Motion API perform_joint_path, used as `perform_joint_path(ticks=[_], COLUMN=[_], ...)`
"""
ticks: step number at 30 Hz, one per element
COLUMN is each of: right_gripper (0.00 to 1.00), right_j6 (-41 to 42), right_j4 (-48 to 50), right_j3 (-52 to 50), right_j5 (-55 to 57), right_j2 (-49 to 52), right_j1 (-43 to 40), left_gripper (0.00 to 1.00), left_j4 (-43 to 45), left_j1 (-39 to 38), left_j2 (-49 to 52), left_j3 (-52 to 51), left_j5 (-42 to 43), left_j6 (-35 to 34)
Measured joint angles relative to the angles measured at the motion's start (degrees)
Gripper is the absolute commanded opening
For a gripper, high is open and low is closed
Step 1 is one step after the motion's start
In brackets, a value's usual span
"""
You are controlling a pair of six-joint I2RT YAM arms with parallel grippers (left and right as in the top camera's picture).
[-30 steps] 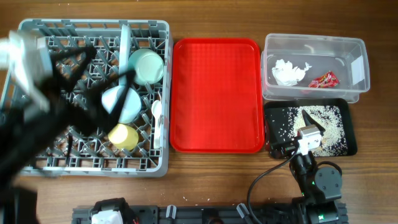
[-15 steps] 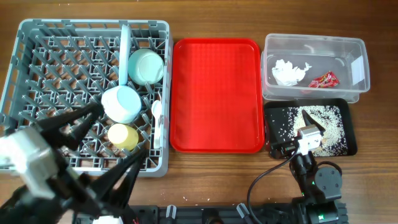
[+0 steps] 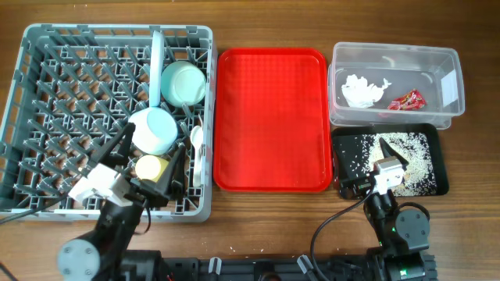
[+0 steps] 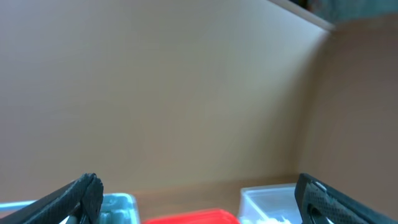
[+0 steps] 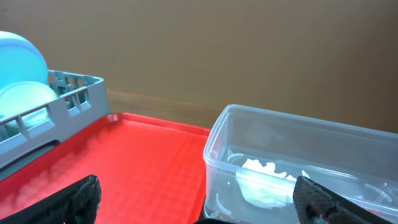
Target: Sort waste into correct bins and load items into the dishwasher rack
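No readable text, labels or numbers

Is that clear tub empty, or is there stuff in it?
Not empty: the overhead view shows a white napkin and a red wrapper lying inside the clear tub.

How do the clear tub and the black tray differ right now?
The clear tub is see-through and deep-walled; the black tray is opaque and shallow. The tub holds a white napkin and a red wrapper; the tray holds scattered rice scraps. Both are rectangular, similar in footprint, and sit right of the red serving tray.
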Motion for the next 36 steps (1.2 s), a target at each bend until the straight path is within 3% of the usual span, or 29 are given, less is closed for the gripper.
perform_joint_path(ticks=[3,5,9,15,22,36], right_gripper=[1.00,1.00,1.00,1.00,1.00,1.00], right_j6=[0.0,0.0,0.0,0.0,0.0,0.0], right_j4=[0.0,0.0,0.0,0.0,0.0,0.0], right_j3=[0.0,0.0,0.0,0.0,0.0,0.0], right_j5=[0.0,0.0,0.0,0.0,0.0,0.0], right_j2=[0.0,0.0,0.0,0.0,0.0,0.0], right_j1=[0.0,0.0,0.0,0.0,0.0,0.0], left_gripper=[1.00,1.00,1.00,1.00,1.00,1.00], left_j4=[0.5,0.3,0.4,-7.8,-7.6,-7.6], left_j1=[-0.7,-0.7,-0.7,-0.7,-0.7,-0.7], left_j2=[-2.8,-6.0,-10.8,-11.0,-10.9,-10.9], left_j3=[-7.0,-12.8,-18.7,-23.1,-23.6,-23.6], left_j5=[-9.0,-18.2,-25.0,-26.5,-26.4,-26.4], left_j6=[-1.6,-6.7,-11.4,-12.1,-8.5,-8.1])
